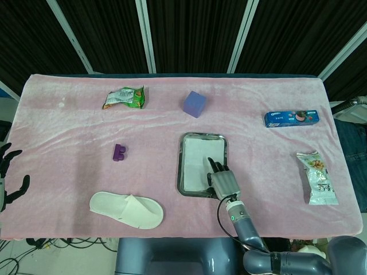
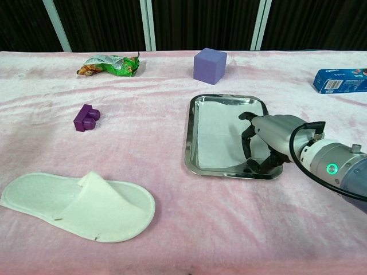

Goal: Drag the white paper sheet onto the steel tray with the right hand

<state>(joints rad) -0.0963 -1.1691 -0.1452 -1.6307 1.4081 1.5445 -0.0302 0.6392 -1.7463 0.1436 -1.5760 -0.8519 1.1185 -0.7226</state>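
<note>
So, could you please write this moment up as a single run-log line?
paper sheet: lying in steel tray | right hand: fingers curled down over tray's near-right part, contact unclear | left hand: idle at table's left edge

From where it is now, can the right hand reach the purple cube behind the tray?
Probably yes: the right hand is over the steel tray, and nothing stands between that and the purple cube.

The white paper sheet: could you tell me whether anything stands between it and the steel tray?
Nothing visible does. The white paper sheet already lies inside the steel tray, and the right hand is over its right part, fingers curled down toward it.
</note>
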